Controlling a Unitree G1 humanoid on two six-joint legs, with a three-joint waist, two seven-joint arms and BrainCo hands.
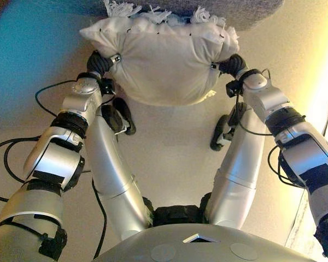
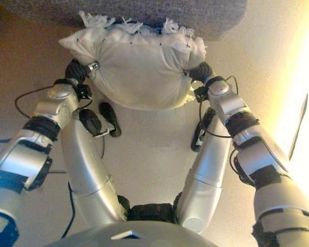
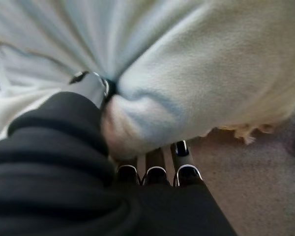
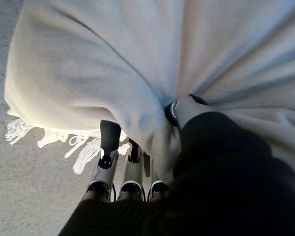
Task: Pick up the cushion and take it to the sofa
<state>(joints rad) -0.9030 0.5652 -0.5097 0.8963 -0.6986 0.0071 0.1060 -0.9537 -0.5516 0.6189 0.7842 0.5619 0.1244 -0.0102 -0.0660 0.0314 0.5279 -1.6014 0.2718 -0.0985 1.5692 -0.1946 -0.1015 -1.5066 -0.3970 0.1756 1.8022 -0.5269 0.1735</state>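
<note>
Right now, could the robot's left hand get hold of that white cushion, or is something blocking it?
Yes, it seems so: the left hand already pinches the cushion at one side, thumb dug into the fabric, while the right hand grips the other side. Nothing stands between.

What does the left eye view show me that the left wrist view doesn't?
Only the left eye view shows the whole white cushion held up between both hands, the right hand at its far side, and the grey sofa edge just beyond its fringe. Only the left wrist view shows the grip up close: the thumb dug into a pinched fold of the fabric and the fingers curled under the cushion's edge, with carpet below. Both show the left hand clamped on the cushion's side.
</note>
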